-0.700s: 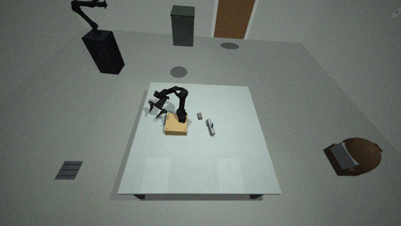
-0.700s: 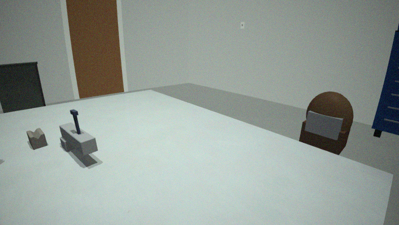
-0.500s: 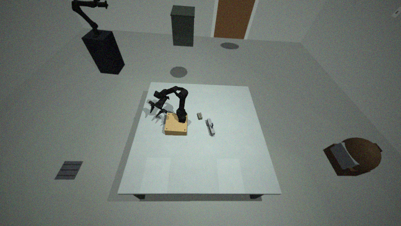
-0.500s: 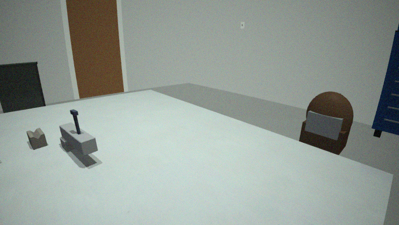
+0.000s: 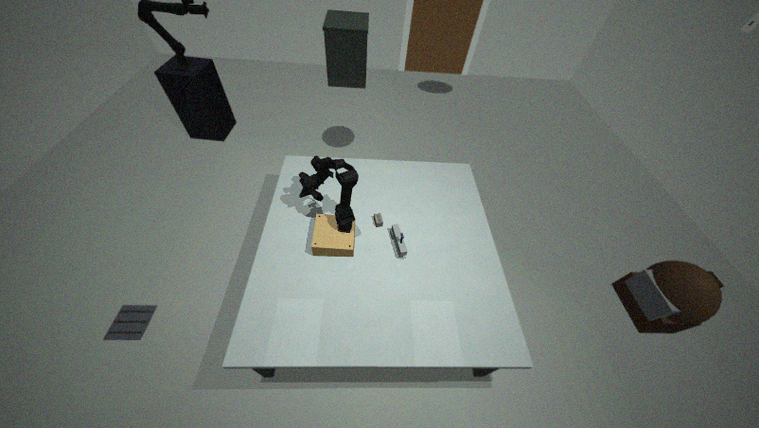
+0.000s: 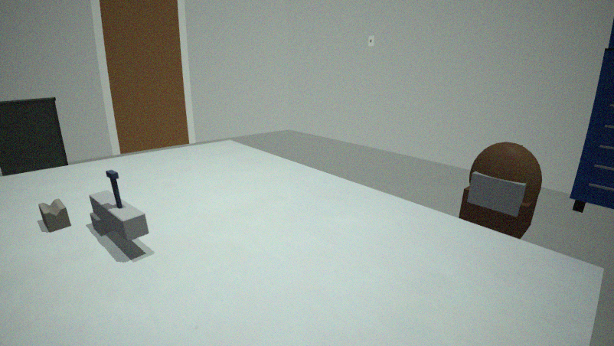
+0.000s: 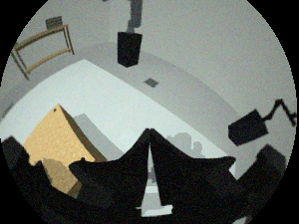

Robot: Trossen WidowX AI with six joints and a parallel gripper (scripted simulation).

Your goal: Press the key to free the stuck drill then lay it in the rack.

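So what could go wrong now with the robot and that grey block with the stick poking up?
The gripper is shut and away from the grey block, so swinging over might bump the thin dark stick.

The block's near end hangs over the table, so pushing there might tip it.

The notched little block is small and close by, so the arm could knock it.

Exterior view crops the blue cabinet, seemingly at its right side
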